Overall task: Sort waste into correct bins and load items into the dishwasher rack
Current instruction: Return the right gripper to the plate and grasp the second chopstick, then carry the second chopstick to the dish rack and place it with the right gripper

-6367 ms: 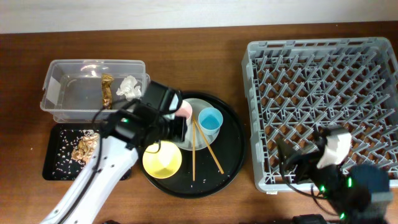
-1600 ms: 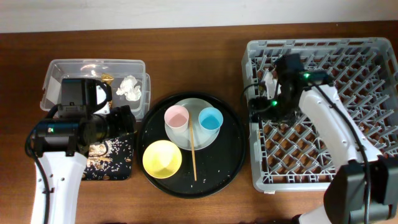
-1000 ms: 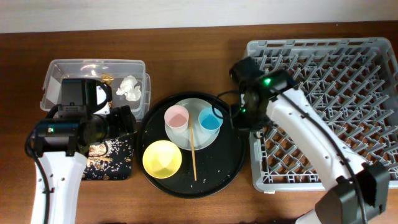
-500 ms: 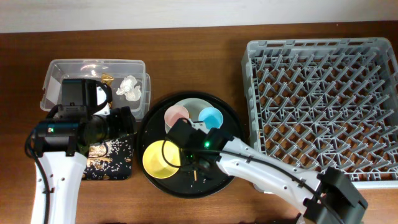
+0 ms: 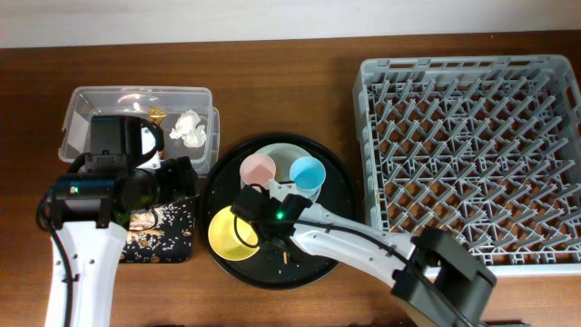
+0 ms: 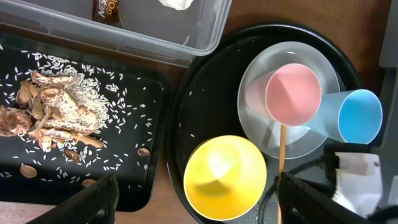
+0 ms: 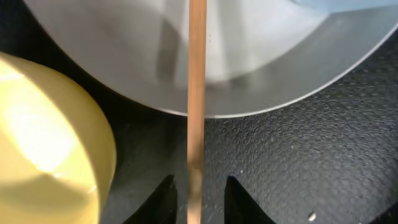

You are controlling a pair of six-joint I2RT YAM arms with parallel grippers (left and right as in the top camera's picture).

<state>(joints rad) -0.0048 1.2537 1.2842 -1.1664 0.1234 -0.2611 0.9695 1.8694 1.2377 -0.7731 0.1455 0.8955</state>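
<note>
Right claw closing, jaws straddling the near part of the chopstick on the round black tray just right of the yellow bowl: probably light, stiff, slick and roll-prone, so pinch mid-length, where it bridges up onto the plate.

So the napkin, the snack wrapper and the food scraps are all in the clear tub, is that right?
Not quite. The napkin and snack wrapper are in the clear tub, but the food scraps lie in the shallow black tray beside it, as the left wrist view shows.
</note>
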